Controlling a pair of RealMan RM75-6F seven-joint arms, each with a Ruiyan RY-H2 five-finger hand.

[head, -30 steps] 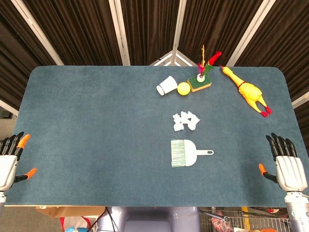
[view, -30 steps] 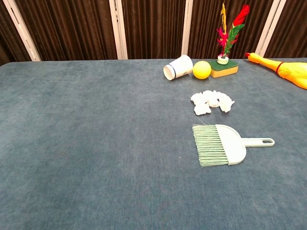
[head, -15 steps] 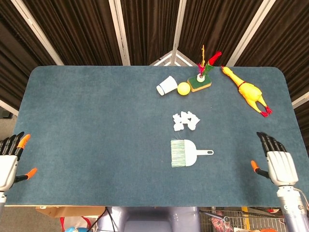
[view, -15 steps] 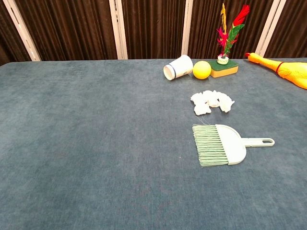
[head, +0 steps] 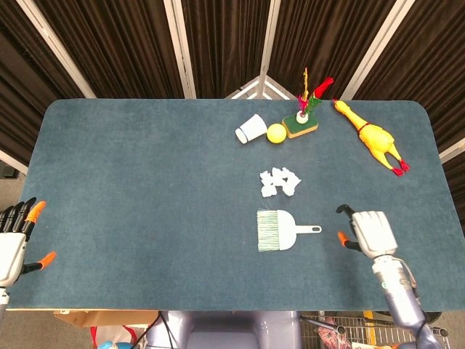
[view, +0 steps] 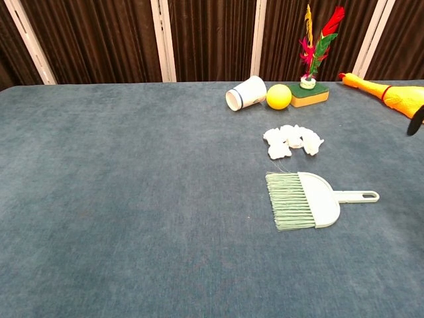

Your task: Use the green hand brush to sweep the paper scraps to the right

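Note:
The pale green hand brush point(head: 278, 230) point(view: 305, 200) lies flat on the blue table, bristles to the left and handle point(head: 310, 230) pointing right. A small pile of white paper scraps point(head: 279, 182) point(view: 291, 141) sits just beyond it. My right hand point(head: 369, 231) hovers over the table a short way right of the handle tip, fingers apart and holding nothing; the chest view shows only a dark fingertip point(view: 415, 126) at its right edge. My left hand point(head: 13, 243) stays spread and empty off the table's near left corner.
At the back stand a tipped white paper cup point(head: 251, 129), a yellow ball point(head: 276, 133) and a green block with feathers point(head: 300, 125). A yellow rubber chicken point(head: 374, 137) lies at the back right. The table's front edge point(head: 218, 308) runs close below the hands.
My right hand has moved from the table's right edge leftward toward the brush handle. The left hand, brush and scraps have not moved.

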